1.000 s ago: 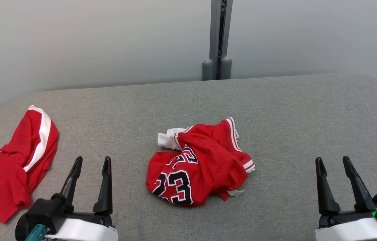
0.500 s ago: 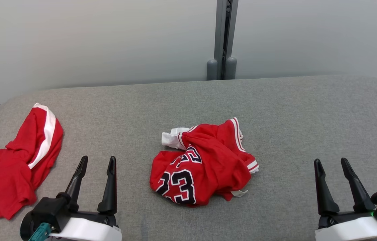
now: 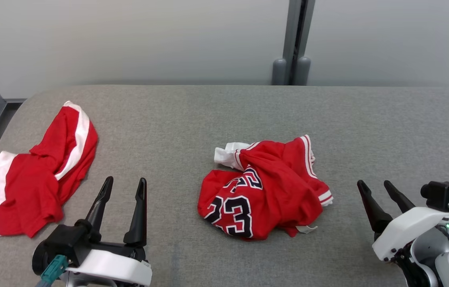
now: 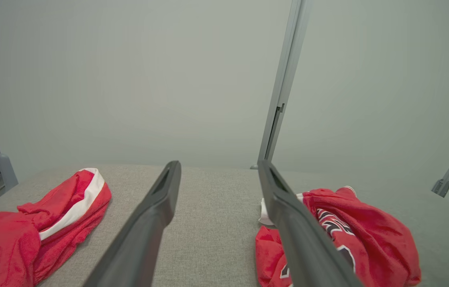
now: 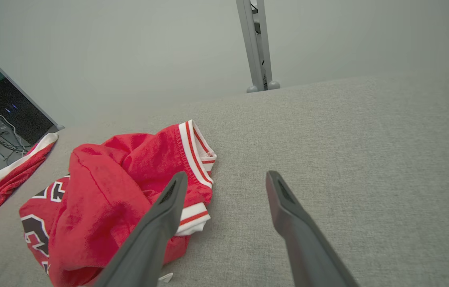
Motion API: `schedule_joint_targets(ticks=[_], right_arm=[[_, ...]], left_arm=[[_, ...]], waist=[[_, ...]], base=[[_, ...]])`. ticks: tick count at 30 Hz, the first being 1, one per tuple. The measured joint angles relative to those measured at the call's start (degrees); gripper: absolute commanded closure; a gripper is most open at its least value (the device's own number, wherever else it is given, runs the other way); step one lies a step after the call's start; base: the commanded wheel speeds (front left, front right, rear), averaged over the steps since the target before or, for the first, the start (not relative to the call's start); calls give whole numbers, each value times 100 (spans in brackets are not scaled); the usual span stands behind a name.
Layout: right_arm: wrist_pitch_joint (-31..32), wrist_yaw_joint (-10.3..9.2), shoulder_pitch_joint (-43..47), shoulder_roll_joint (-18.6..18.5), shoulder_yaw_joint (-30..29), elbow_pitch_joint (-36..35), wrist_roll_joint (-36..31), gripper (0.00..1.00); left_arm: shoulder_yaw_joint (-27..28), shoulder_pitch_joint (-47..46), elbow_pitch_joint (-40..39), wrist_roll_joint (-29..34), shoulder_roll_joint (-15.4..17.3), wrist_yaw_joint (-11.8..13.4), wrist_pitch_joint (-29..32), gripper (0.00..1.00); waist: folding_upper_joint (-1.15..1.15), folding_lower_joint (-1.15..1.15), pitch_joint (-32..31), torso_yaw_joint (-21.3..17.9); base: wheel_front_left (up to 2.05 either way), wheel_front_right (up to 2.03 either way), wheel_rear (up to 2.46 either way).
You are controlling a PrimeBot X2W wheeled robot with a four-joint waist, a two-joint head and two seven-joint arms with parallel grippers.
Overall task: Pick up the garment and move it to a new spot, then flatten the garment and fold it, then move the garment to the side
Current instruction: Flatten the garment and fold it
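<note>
Crumpled red garment, mid table, untouched; left gripper & right gripper near edge, flanking it, jaws wide apart, nothing held, prob. poised for pickup; 2nd red top at left, apart.

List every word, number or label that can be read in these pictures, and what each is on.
"23": large dark digits edged in white, on the crumpled red jersey.
Second set of digits above it on the same jersey: creased by folds, not readable whole.
White tag at the jersey's near edge: too small to read.
Red and white garment: no text shows.
</note>
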Motion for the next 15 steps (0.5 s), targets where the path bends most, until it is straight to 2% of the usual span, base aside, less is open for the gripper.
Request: schedule_joint_targets(ticks=[8, 15], right_arm=[[948, 0, -566, -144, -47, 905, 996, 0], [1568, 0, -670, -84, 19, 1279, 1690, 0]], left_arm=[[-25, -175, 97, -2, -26, -47, 44, 0], [-24, -274, 191, -12, -31, -90, 40, 0]], waist=[[0, 0, 227, 528], [0, 0, 340, 864]], base=[[0, 0, 0], [0, 0, 0]])
